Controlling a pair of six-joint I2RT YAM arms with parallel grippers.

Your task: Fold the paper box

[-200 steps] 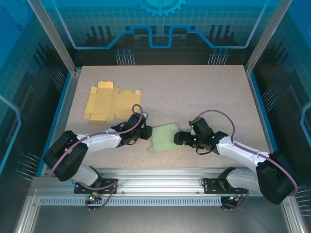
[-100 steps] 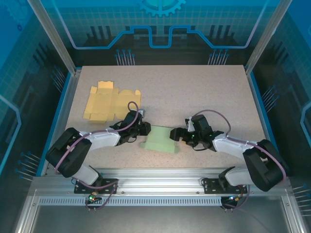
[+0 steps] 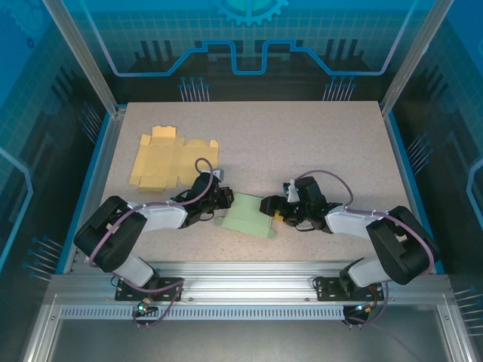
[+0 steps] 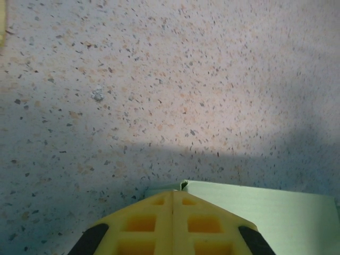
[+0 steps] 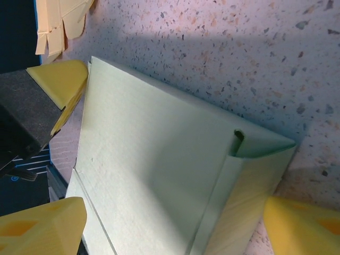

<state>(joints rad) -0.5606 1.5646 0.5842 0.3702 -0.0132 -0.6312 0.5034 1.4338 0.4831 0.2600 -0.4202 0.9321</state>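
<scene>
1. Pale green paper box [image 3: 247,216]: thin card, mostly folded up, with standing side walls.
2. One side flap is creased over, and its corner curls up a bit.
3. It's lying on the worktop [image 3: 317,143], near the front edge, roughly mid-width.

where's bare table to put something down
Free: the far table, from the yellow cardboard across to the right edge. Crowded: near centre, where the left gripper and right gripper meet the green box.

The top external camera looks down from behind on the whole counter [image 3: 302,136], while both wrist cameras sit very close, facing each other across the shared green paper box [image 5: 159,175].
</scene>
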